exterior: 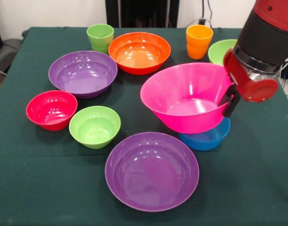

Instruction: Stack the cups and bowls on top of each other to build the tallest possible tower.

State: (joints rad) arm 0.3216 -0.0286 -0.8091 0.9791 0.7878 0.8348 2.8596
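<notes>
Gripping the pink bowl [184,101] by its right rim, end effector [231,101] closed, bowl tilted over the blue bowl [207,139]. Around on the green tabletop [40,188]: two purple bowls [151,172], one orange, one red, two green; two cups [100,37].

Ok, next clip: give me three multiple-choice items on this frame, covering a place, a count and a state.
1. The small blue plastic bowl sits: A alone at the near edge; B partly under the huge pink plastic bowl; C at the far left corner.
2. Large purple plastic bowls: A one; B two; C three.
3. The pink bowl is: A flat on the cloth; B upside down; C tilted, its rim in the end effector.

B: the pink bowl overlaps it.
B: both show, one far left, one near.
C: the rim slants, pinched at its right.
</notes>
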